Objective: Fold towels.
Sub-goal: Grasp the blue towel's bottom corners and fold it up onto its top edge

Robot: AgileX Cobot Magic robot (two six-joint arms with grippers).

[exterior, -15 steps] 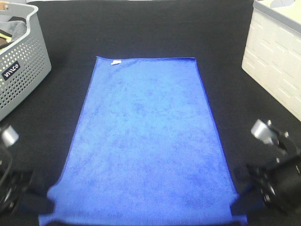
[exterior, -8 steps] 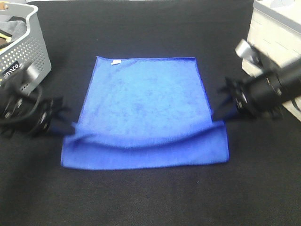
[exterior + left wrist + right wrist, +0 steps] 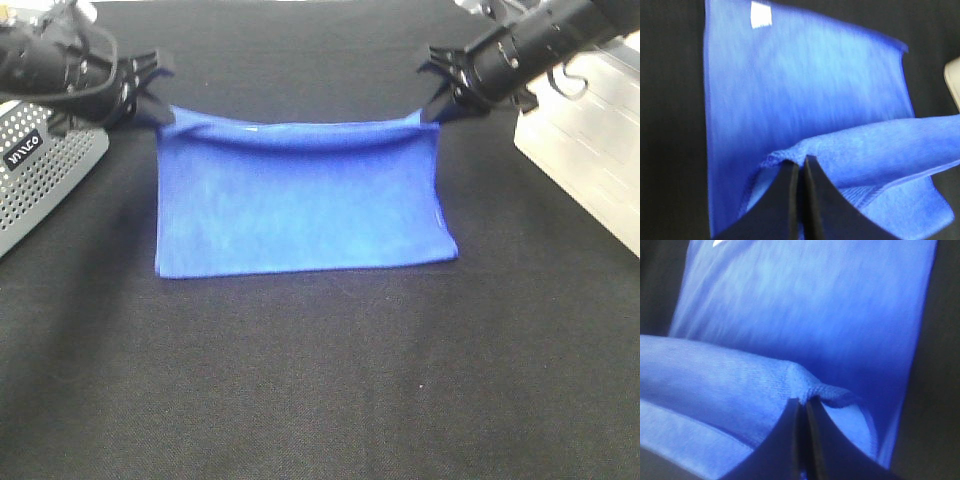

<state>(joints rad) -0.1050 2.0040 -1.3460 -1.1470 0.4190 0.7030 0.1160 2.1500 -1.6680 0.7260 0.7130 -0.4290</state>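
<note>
Now the blue towel (image 3: 300, 205) sits doubled at the centre of the black table (image 3: 320, 390). A second ago it lay flat, and its near edge has since been swept over to the far edge. Left gripper (image 3: 150, 95) and right gripper (image 3: 437, 95) each have jaws pinched tight on a carried corner, slightly raised. The first fold looks almost landed. The grey basket (image 3: 40, 165) far left and white crate (image 3: 585, 150) far right crowd the arms, but there's room on the near side.

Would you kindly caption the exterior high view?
The left tool and right tool pinch corners of the blue towel, folded over itself.
</note>
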